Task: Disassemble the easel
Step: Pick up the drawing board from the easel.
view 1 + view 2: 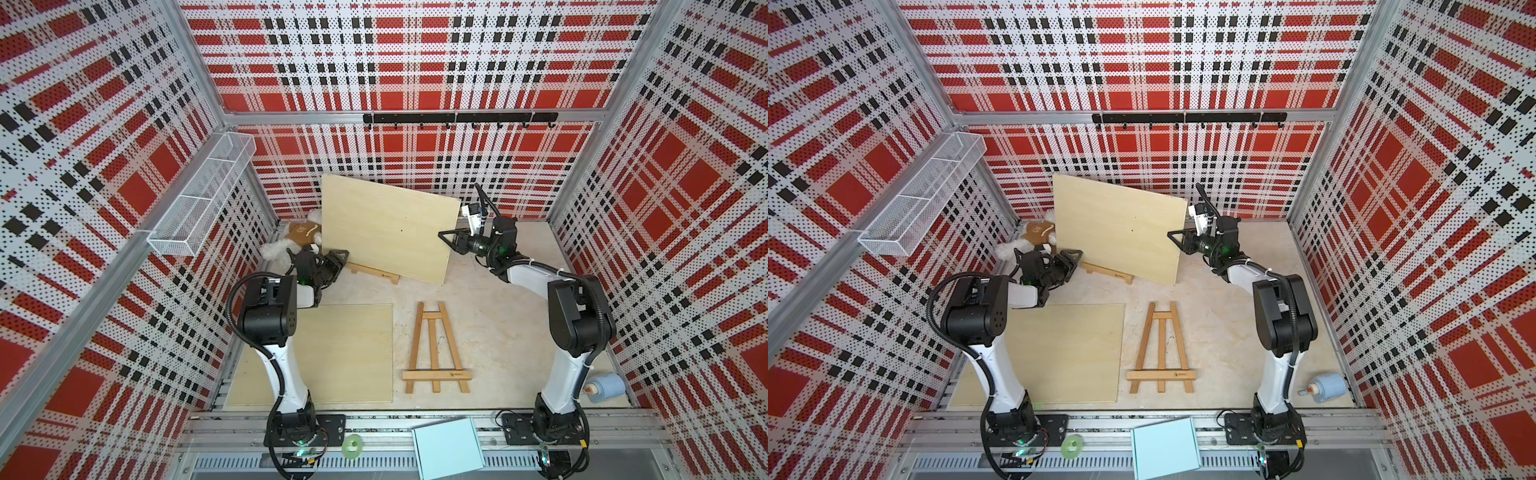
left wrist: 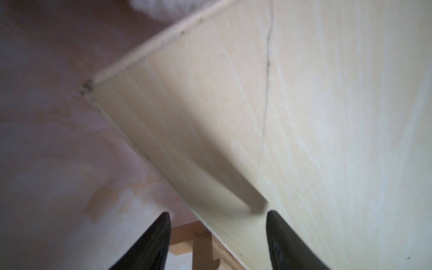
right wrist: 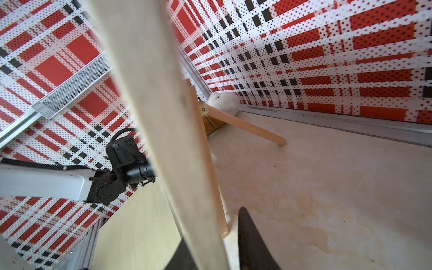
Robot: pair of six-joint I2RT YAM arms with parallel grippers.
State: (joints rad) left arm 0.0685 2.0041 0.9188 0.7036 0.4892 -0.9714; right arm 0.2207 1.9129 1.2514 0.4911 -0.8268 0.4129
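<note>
Rear easel [image 1: 375, 272] mostly behind board [image 1: 388, 226]

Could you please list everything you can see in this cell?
Boards: two, pale; upright board at back, flat board front-left.
Easels: two, brown; standing easel behind upright board, flat easel centre.
Plush: one, white-brown, back-left corner.
Basket: one, white, left wall.
Hook rail: one, black, back wall.
Cylinder: one, blue, front-right.
Box: one, light blue, front rail.
Tape: one, green, front rail.
Left fingers: two, black, open, astride board's bottom edge.
Right fingers: two, black, astride its right edge.
</note>
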